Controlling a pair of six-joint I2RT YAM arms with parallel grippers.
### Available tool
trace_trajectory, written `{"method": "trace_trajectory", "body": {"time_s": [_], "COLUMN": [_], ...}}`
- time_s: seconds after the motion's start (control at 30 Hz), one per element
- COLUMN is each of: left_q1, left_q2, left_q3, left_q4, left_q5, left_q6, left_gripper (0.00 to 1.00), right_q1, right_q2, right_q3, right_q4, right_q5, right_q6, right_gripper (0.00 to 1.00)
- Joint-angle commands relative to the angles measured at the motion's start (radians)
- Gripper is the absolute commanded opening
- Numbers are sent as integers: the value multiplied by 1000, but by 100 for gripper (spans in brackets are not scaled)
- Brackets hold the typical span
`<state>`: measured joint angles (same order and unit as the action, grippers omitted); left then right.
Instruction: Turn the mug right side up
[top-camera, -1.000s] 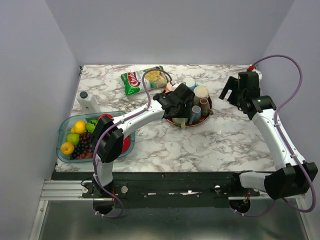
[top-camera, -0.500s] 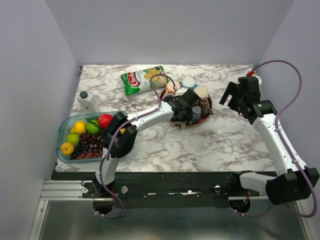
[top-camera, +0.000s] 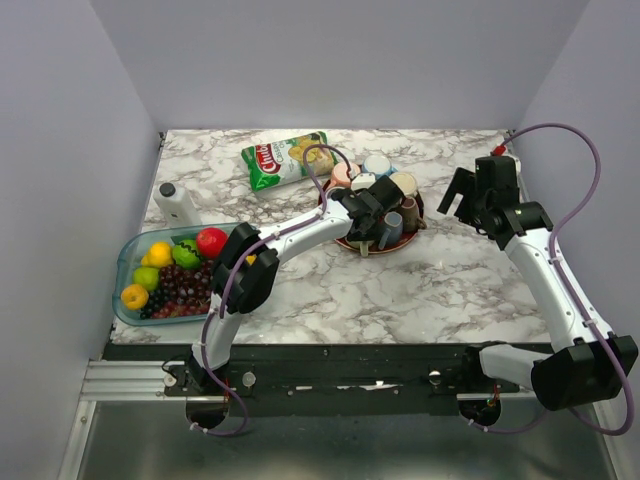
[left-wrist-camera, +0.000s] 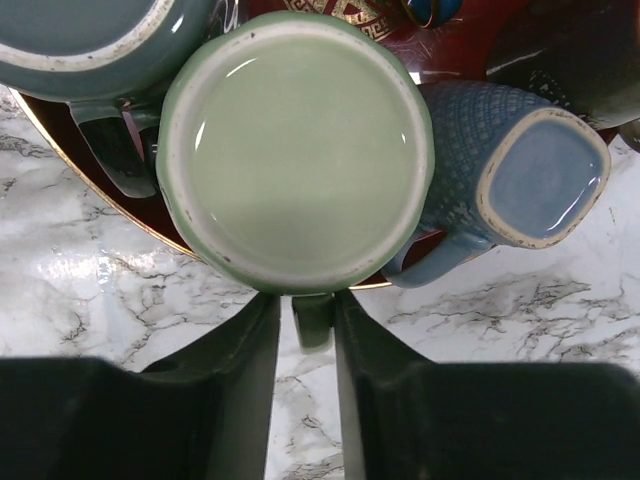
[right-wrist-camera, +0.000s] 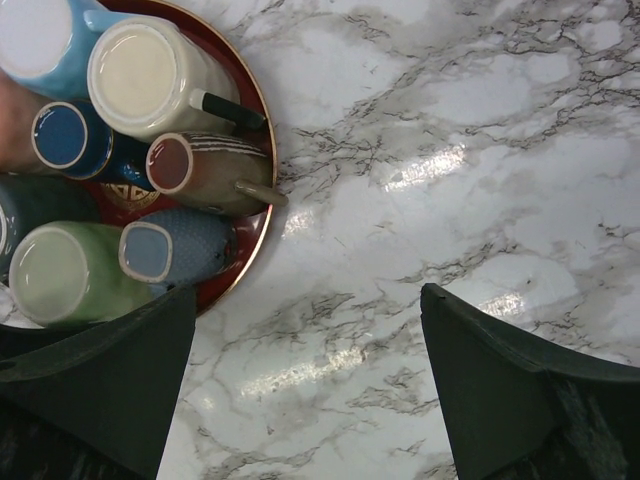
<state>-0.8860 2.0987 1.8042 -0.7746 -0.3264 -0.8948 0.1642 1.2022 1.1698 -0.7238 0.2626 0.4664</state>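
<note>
A pale green mug (left-wrist-camera: 295, 150) stands upside down, base up, at the near edge of a dark red tray (left-wrist-camera: 452, 235), packed among other inverted mugs. Its handle (left-wrist-camera: 313, 318) sticks out over the marble between the fingers of my left gripper (left-wrist-camera: 312, 320), which is still closing on it; the right finger touches, with a sliver of gap on the left. From above, the left gripper (top-camera: 372, 215) covers that mug on the tray (top-camera: 345, 243). My right gripper (right-wrist-camera: 308, 300) hangs open over bare marble, right of the tray (right-wrist-camera: 250, 240) and the green mug (right-wrist-camera: 50, 272).
A blue textured mug (left-wrist-camera: 500, 170) and a teal mug (left-wrist-camera: 80, 30) press against the green one. A cream mug (right-wrist-camera: 150, 70) and a brown mug (right-wrist-camera: 210, 170) also sit on the tray. A snack bag (top-camera: 290, 158), white bottle (top-camera: 178, 203) and fruit container (top-camera: 170, 270) lie left.
My left gripper sank slightly over the tray's near side and its fingers closed in around the green mug's handle. The right arm barely moved.
</note>
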Motion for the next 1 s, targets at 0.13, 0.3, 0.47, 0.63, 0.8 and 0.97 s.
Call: {"method": "trace_trajectory", "body": {"time_s": [0.13, 0.3, 0.47, 0.63, 0.8, 0.97], "left_q1": [-7, -8, -10, -8, -8, -7], "left_q2": [-2, -2, -28, -95, -198, -279], "left_q3": [-14, -11, -6, -35, -71, -68], "left_q4": [-23, -26, -34, 7, 75, 95], "left_q5": [-60, -62, -71, -53, -19, 15], "left_q6": [-20, -12, 2, 28, 42, 50], "left_gripper": [19, 0, 0, 0, 0, 0], "right_q1": [-5, -6, -6, -6, -5, -6], "right_q2": [-16, -16, -16, -13, -10, -7], "right_q3": [-16, -16, -12, -2, 11, 37], "right_q4": [-20, -22, -20, -20, -20, -22], "right_q5": [-3, -3, -3, -14, -33, -66], "right_q6": [-20, -20, -20, -15, -6, 0], "right_gripper": [99, 99, 99, 99, 99, 99]}}
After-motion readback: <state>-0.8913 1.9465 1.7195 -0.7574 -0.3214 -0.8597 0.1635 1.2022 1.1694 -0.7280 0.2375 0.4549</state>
